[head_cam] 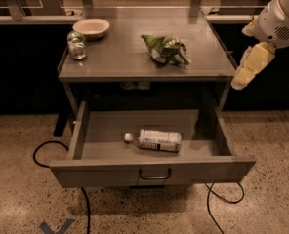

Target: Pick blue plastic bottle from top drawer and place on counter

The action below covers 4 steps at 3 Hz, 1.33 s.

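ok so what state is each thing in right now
drawer: pulled open
bottle: lying on its side in the drawer, cap on, cap to the left
counter: holds the can, bowl and bag
can: on the counter
bowl: right way up
bag: crumpled
gripper: in the air right of the counter

- The table [120, 62] and top drawer [95, 172] are showing smooth, matt grey metal.
- The blue plastic bottle [156, 140] is looking like clear plastic with a pale label.
- The tool [239, 79], upper right of the frame, is looking like smooth cream plastic.
- The floor [27, 204] is showing speckled stone.
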### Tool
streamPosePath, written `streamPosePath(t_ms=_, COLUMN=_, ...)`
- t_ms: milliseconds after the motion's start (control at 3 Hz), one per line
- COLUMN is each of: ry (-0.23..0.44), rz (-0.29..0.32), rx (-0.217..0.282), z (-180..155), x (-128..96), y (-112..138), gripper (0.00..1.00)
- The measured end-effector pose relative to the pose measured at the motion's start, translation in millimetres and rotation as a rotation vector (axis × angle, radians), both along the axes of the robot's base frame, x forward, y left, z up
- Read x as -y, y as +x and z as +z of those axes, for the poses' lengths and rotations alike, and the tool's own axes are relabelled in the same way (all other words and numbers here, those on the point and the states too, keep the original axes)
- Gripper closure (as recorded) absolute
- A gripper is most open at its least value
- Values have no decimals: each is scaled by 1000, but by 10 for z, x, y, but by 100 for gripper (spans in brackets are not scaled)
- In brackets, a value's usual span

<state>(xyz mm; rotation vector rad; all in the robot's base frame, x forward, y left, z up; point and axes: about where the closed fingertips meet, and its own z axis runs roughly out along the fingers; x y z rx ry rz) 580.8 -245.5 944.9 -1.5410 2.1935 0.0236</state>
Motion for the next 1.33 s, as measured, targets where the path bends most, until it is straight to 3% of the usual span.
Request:
streamPosePath(t_ms=333, ry=120, rz=197, rx=-34, z=7, x=-378, y=43, gripper=0)
streamPosePath(t_ms=667, ry=127, rz=233, rx=-30, z=34, x=-406, y=24, gripper=0)
streamPosePath(t_ms=1000, ry=127, rz=231, rx=-28, z=32, x=-411, y=31, gripper=0)
streamPosePath(t_ms=1333, ry=152, rz=292, rx=-18, z=-85, x=-641, y=-79, gripper=0)
